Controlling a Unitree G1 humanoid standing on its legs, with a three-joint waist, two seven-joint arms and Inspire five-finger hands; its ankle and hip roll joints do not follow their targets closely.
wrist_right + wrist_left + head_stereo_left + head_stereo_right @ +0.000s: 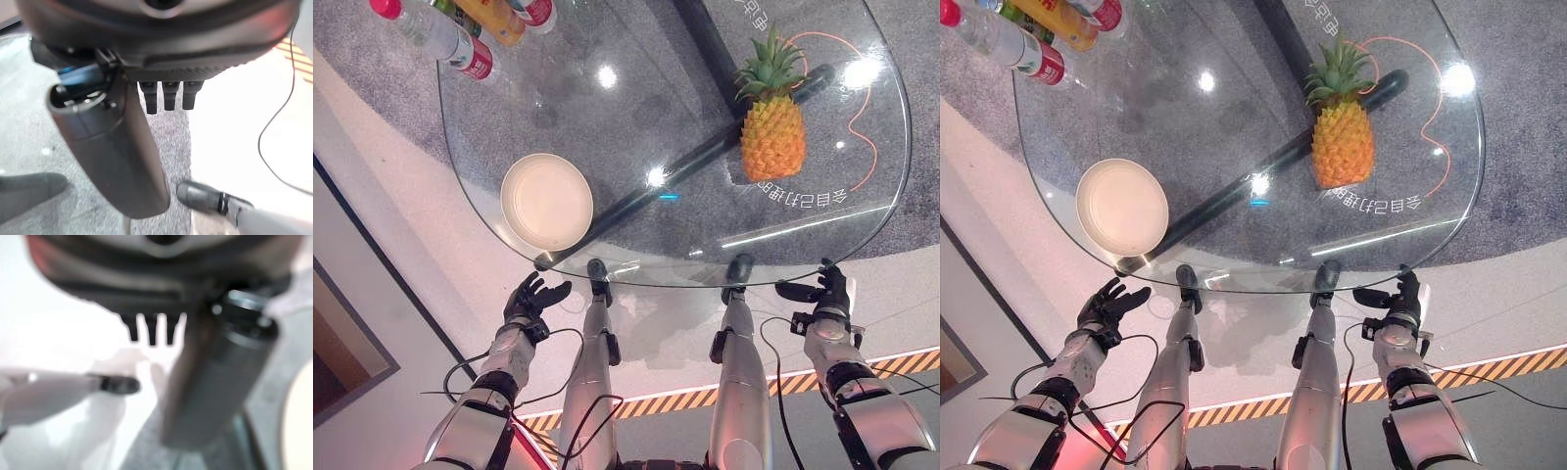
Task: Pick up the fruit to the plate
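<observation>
Plainly the pineapple (pixel 771 137), upright at about two o'clock on the glass table (pixel 862 240) and well apart from the plate (pixel 546 199) at nine, looks heavy, stiff and prickly, best clasped round its body by the left hand (pixel 530 298) and right hand (pixel 829 291), both spread open and empty.

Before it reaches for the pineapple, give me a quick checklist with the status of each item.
1. Pineapple upright on the glass table, untouched: ok.
2. Plate bare, ready to receive fruit: ok.
3. Left hand open, holding nothing, below the table's near edge: ok.
4. Right hand open, holding nothing: ok.
5. Bottles at the far left corner, away from the pineapple-to-plate path: ok.
6. Pineapple's weight and grip: cannot tell.
</observation>
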